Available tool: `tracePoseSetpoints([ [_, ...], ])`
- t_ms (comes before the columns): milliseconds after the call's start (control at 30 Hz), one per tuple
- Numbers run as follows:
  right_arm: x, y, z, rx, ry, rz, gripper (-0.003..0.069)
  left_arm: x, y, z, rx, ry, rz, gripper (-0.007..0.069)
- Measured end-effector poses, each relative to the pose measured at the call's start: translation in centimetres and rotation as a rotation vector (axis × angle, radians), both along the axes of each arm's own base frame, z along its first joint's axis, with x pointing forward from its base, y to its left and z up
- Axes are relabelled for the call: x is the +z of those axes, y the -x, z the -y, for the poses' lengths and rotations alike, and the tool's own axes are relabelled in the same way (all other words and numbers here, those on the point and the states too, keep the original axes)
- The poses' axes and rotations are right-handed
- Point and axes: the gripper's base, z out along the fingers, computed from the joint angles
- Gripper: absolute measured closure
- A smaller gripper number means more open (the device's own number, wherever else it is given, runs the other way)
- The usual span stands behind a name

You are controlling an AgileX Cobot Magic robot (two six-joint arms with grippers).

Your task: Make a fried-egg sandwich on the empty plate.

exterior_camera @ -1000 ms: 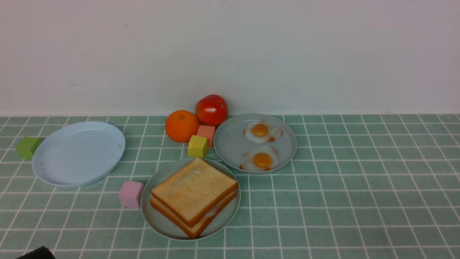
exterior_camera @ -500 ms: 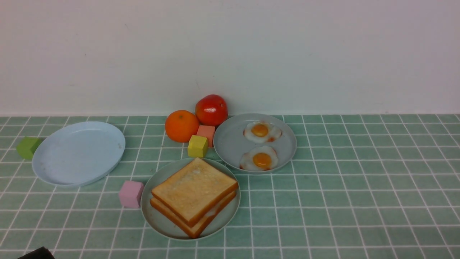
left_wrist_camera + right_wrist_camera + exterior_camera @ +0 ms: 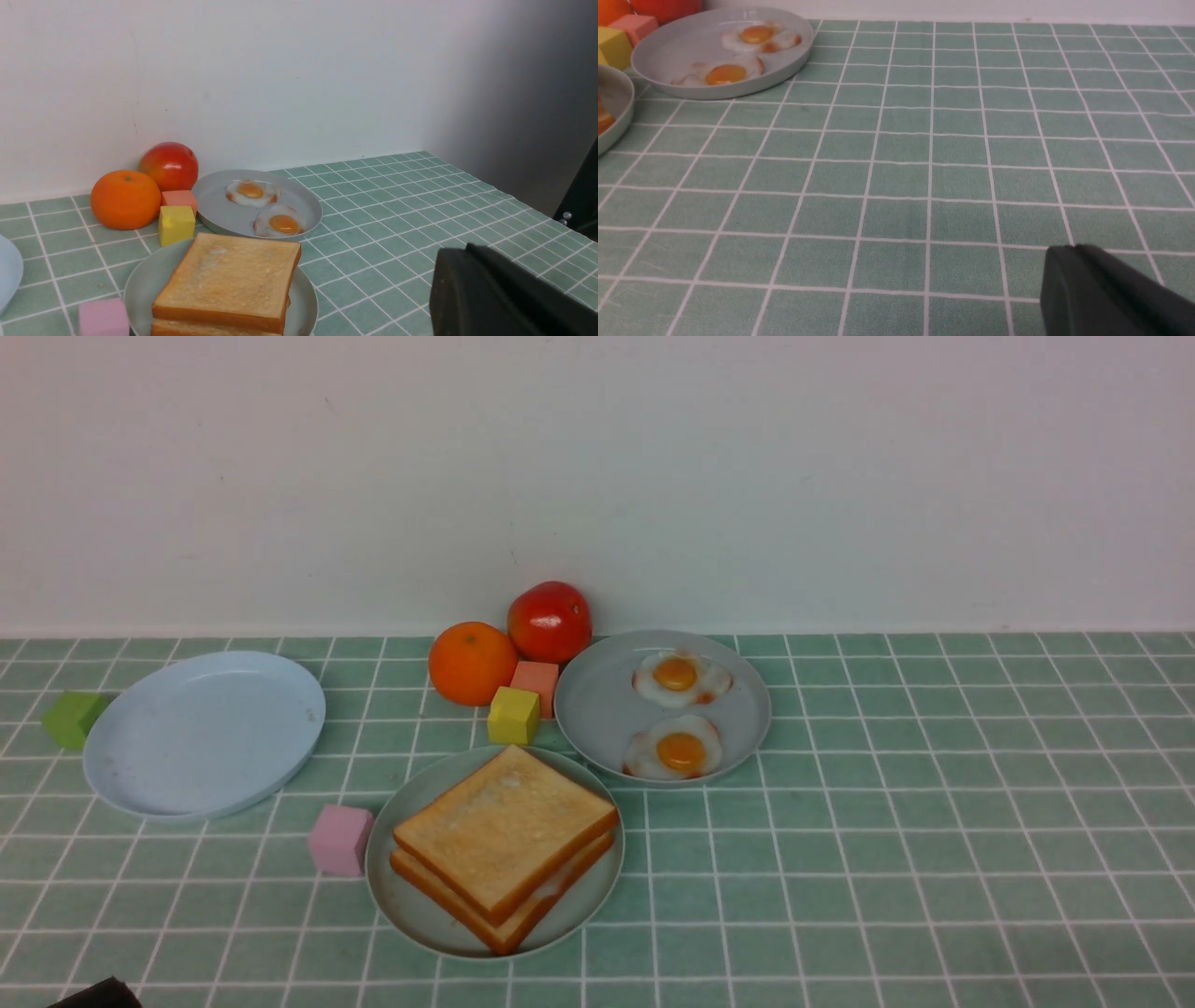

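Two golden-brown toast slices [image 3: 504, 826] lie stacked on the pale mint-green plate [image 3: 392, 896] at the front middle, with a sliver of white [image 3: 553, 885] showing between them. The left wrist view shows the same stack [image 3: 229, 280] from close by. Two fried eggs [image 3: 680, 674] [image 3: 674, 753] rest on the grey plate [image 3: 597, 709] behind it. My left gripper [image 3: 467, 247] is shut with nothing in it, high above the table at the front left. My right gripper [image 3: 1073, 247] is shut and empty over bare tiles, far right of the plates.
A bare pale blue plate [image 3: 201, 733] sits at the left with a green cube [image 3: 73, 719] beside it. An orange [image 3: 472, 663], a red fruit [image 3: 550, 621], a salmon cube [image 3: 535, 679] and a yellow cube [image 3: 513, 716] crowd behind the toast. A pink cube [image 3: 340, 840] touches the mint plate's left.
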Motion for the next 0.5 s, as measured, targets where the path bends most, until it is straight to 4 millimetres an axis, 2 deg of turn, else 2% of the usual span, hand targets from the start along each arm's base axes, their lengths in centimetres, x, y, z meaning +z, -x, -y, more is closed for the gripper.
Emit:
tracePoseSetpoints([
  [500, -0.01, 0.00, 0.00, 0.000, 0.003, -0.001, 0.0669, 0.00, 0.00, 0.00, 0.000, 0.000, 0.000, 0.0605],
])
